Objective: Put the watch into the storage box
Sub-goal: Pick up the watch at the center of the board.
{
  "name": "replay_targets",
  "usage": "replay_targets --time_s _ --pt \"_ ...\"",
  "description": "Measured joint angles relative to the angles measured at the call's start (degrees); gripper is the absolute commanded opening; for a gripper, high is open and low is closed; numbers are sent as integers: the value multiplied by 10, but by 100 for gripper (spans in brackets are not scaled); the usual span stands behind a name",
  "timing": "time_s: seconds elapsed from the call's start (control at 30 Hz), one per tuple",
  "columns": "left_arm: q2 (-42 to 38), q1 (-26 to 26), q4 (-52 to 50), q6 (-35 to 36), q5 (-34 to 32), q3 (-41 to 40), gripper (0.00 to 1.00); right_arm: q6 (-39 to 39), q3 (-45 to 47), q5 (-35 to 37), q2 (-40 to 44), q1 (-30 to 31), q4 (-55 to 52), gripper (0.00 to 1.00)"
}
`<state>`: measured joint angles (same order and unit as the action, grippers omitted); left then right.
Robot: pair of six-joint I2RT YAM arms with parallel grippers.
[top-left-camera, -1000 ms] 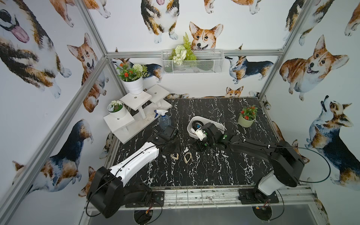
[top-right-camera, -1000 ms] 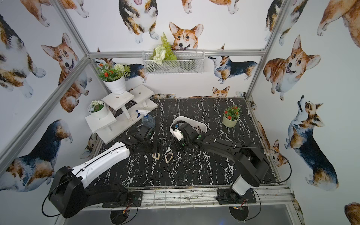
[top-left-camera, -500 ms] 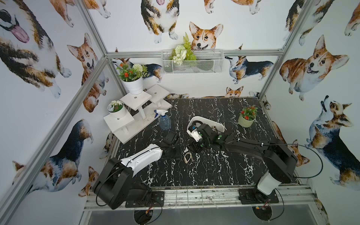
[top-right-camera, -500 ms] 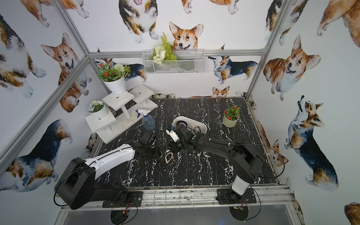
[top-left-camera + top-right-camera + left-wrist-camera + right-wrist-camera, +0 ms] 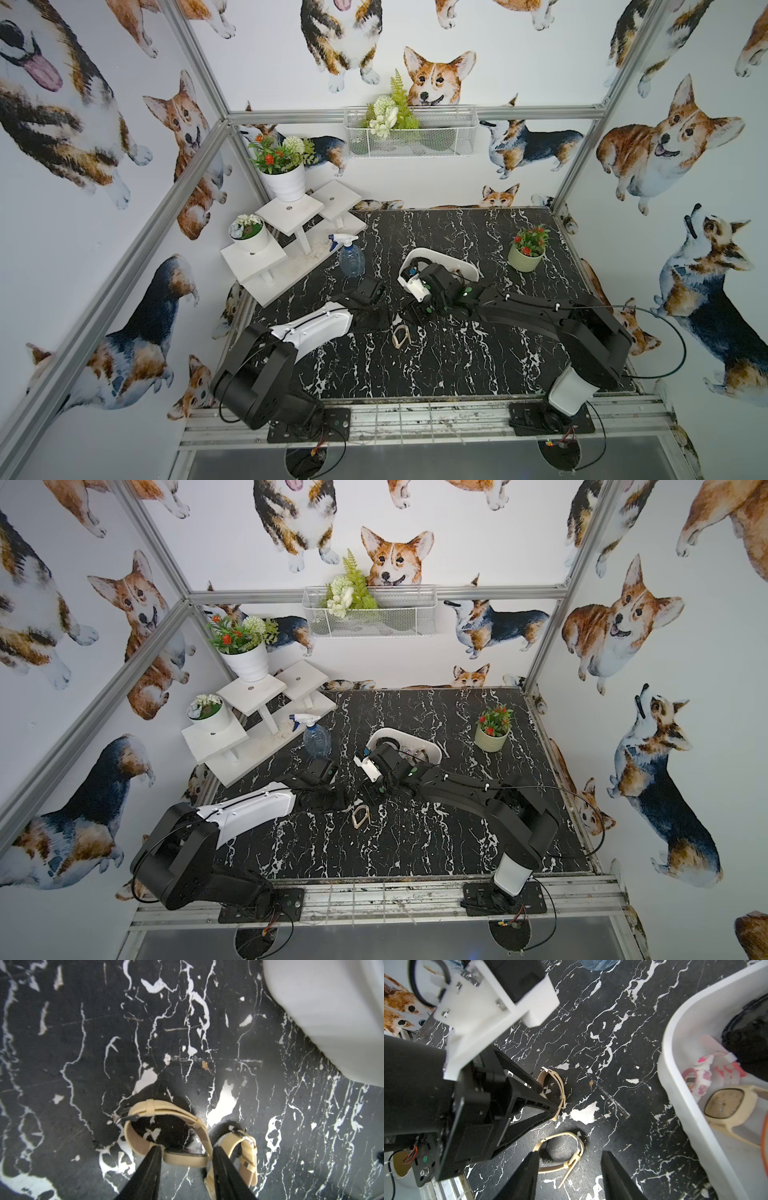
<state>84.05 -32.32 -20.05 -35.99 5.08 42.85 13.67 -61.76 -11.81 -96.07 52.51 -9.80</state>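
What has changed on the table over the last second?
The left arm folded back; the left gripper now straddles one beige watch, though a firm grip isn't clear. The right gripper moved off the storage box toward the second watch, jaws open above it. That watch, the box and the green pot stayed put.

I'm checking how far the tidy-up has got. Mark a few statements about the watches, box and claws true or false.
1. A square-faced watch lies in the storage box. True.
2. No watch is left on the table. False: the watch by the left claw and the watch by the right claw lie there.
3. The right claw has its jaws apart. True.
4. The spray bottle stands inside the box. False: it stands on the table, apart from the box.
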Motion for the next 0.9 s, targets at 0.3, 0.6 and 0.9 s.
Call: replay_targets --time_s 0.3,0.6,0.9 --pt "-46 0 -59 5 0 30 50 0 0 0 0 0 -3 54" --pt "-32 4 -89 30 -2 61 53 0 0 -1 0 0 -3 54" --pt "49 5 -68 39 0 91 53 0 9 0 1 0 -3 54"
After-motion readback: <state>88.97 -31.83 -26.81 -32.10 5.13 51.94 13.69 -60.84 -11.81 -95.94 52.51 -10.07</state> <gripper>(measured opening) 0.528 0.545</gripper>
